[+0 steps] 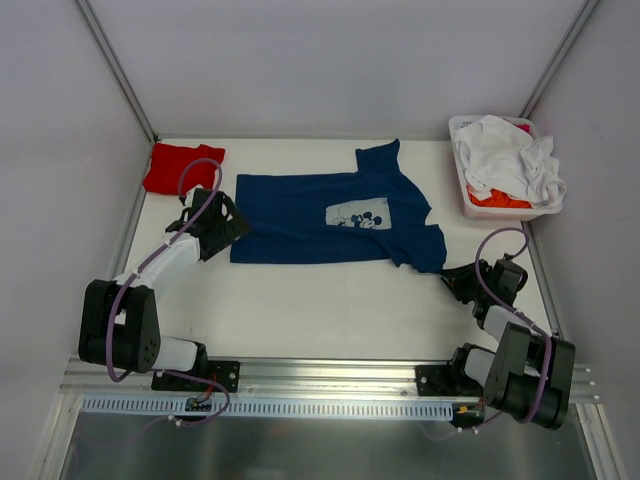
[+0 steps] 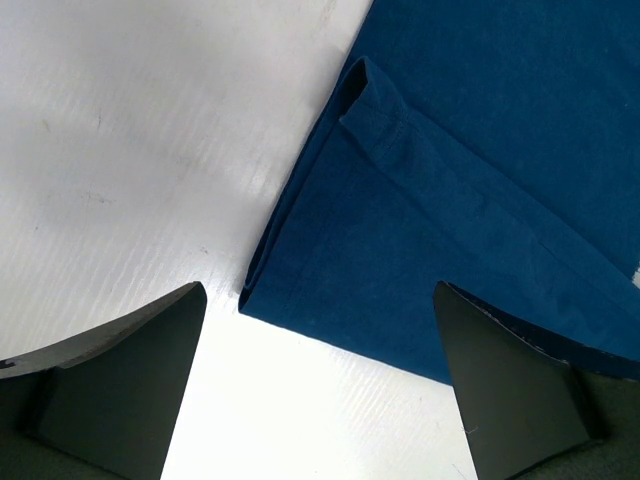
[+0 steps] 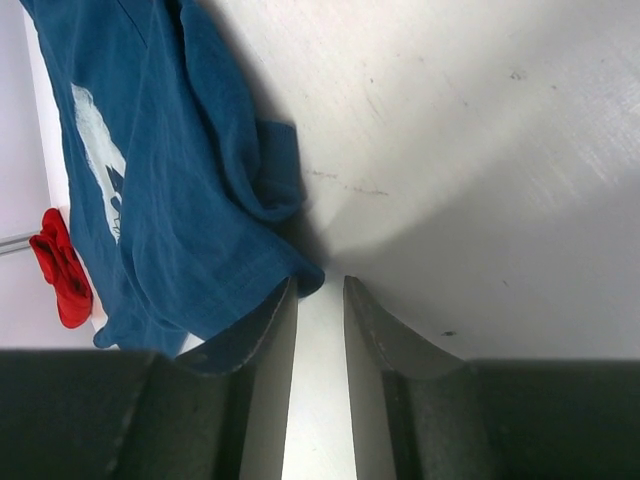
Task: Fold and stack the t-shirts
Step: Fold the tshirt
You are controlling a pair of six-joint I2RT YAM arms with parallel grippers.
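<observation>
Left gripper point(image 2: 320, 300) spread wide at left hem corner of navy t-shirt point(image 1: 300, 215); right gripper point(image 3: 321, 286) narrowly parted, pinching nothing, beside its lower-right sleeve. Red t-shirt point(image 1: 180, 168) upper left.

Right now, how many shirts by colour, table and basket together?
Navy shirt: 1, spread on the table
Red shirt: 1, far left corner
White shirt: 1 bundle in the basket, maybe more
Orange shirt: 1, under the white
Total: at least 4
</observation>
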